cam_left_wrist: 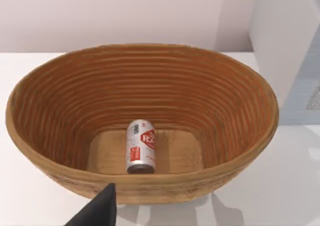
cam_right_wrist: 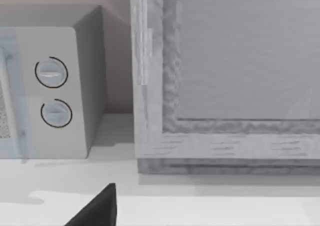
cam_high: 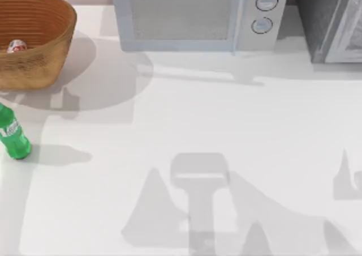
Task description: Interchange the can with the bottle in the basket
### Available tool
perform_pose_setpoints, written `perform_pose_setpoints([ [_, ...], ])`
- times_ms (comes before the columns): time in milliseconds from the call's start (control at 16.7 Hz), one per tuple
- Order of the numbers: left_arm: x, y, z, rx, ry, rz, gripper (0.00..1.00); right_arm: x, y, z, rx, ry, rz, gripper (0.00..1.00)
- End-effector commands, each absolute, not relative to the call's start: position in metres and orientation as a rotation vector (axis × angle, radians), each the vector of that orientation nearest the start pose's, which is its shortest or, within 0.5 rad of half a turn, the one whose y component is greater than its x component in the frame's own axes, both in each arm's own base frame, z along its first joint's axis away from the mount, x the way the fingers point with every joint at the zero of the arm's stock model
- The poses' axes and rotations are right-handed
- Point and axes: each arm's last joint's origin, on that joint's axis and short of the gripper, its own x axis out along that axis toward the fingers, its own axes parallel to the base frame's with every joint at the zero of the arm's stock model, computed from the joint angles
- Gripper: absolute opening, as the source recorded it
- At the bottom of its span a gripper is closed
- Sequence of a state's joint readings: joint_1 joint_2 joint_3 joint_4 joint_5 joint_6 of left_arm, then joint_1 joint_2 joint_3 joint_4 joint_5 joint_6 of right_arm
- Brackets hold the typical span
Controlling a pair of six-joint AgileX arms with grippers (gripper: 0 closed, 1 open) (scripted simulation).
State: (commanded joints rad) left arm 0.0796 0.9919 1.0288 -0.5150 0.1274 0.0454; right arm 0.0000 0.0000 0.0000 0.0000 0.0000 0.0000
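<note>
The can (cam_left_wrist: 141,153) lies on its side on the floor of the basket (cam_left_wrist: 45,151), just ahead of and below the left hand (cam_left_wrist: 100,211). The bottle (cam_high: 12,133) stands upright on the white worktop (cam_high: 198,126), outside the basket and near it. The right hand (cam_right_wrist: 97,208) faces a microwave (cam_right_wrist: 55,91) and a grey cabinet (cam_right_wrist: 225,86). How wide either hand stands, I cannot tell.

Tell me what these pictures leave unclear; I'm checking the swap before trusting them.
- The can: top view, the basket wall covers most of it.
- The bottle: top view, its neck runs off the left edge.
- Left gripper: left wrist view, one dark fingertip at the frame edge.
- Right gripper: right wrist view, likewise one fingertip.
</note>
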Motion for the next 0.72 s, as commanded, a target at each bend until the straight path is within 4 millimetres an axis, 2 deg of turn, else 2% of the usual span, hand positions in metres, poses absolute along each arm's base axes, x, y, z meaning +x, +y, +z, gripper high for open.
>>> perform_pose_setpoints([
  [180,0.276,0.026,0.36,-0.033,0.644,-0.075,1.0,0.106,-0.001,0.16,0.0,0.0,0.0,1.0],
  [360,0.345,0.041,0.352,-0.064,0.817,-0.096,1.0,0.106,-0.001,0.16,0.0,0.0,0.0,1.0],
  [540,0.407,0.057,0.322,-0.1,0.983,-0.118,1.0,0.106,-0.001,0.16,0.0,0.0,0.0,1.0],
  [720,0.454,0.071,0.279,-0.136,1.132,-0.142,1.0,0.106,-0.001,0.16,0.0,0.0,0.0,1.0],
])
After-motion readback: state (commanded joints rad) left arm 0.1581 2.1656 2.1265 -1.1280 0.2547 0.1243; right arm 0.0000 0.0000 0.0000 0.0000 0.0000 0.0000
